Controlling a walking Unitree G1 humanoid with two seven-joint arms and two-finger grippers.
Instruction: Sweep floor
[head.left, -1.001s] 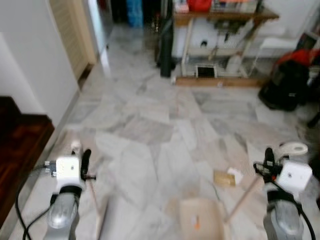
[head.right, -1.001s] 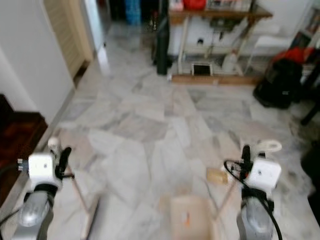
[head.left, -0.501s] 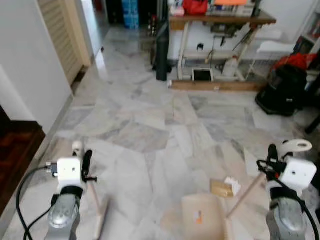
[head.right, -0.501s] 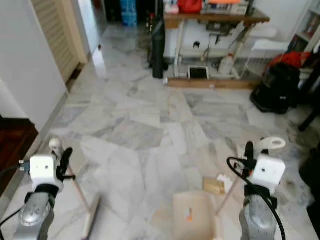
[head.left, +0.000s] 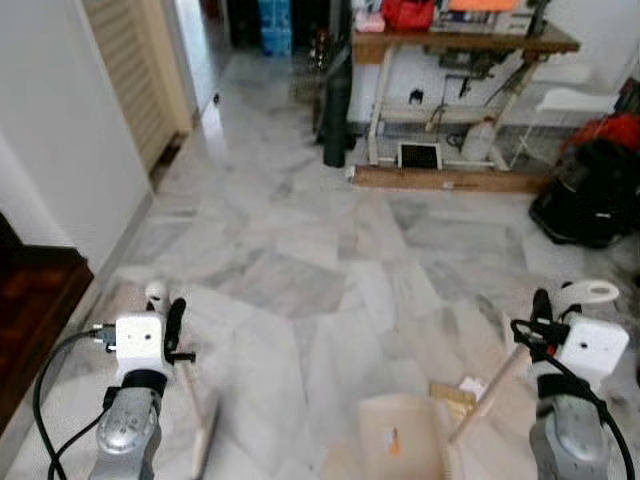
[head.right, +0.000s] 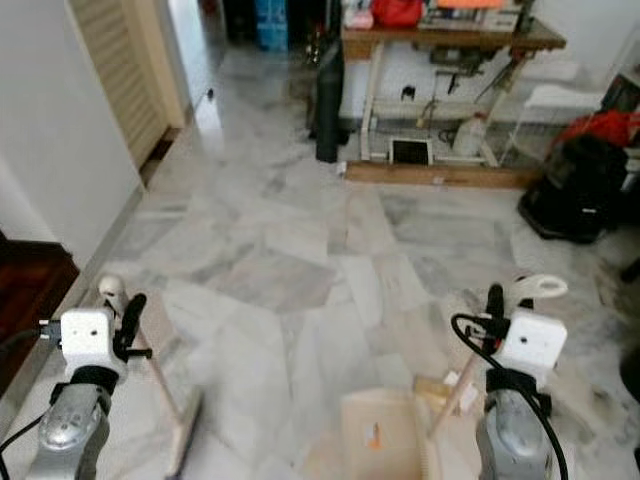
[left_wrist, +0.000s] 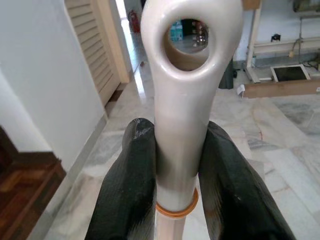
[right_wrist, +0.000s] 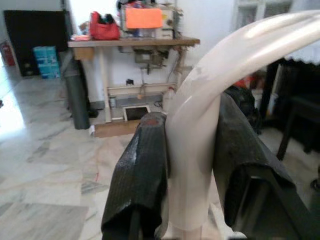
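Note:
My left gripper (head.left: 166, 314) is shut on the white top end of a broom handle (left_wrist: 181, 75), whose wooden shaft slants down to the broom head (head.left: 205, 440) on the marble floor. My right gripper (head.left: 544, 308) is shut on the curved white handle (right_wrist: 197, 150) of a tan dustpan (head.left: 398, 445) resting on the floor between the arms. A small brown cardboard scrap (head.left: 455, 396) and a bit of white paper (head.left: 471, 384) lie just beyond the dustpan's right front corner.
A white wall (head.left: 50, 150) and dark wooden step (head.left: 30, 320) border the left. At the back stand a louvred door (head.left: 135, 70), a dark cylinder (head.left: 337, 110) and a wooden table (head.left: 460, 42). A black bag (head.left: 590, 190) sits far right.
The whole picture has shifted a little, so the camera has moved. Both grippers keep their hold, and broom and dustpan stay in much the same place before me.

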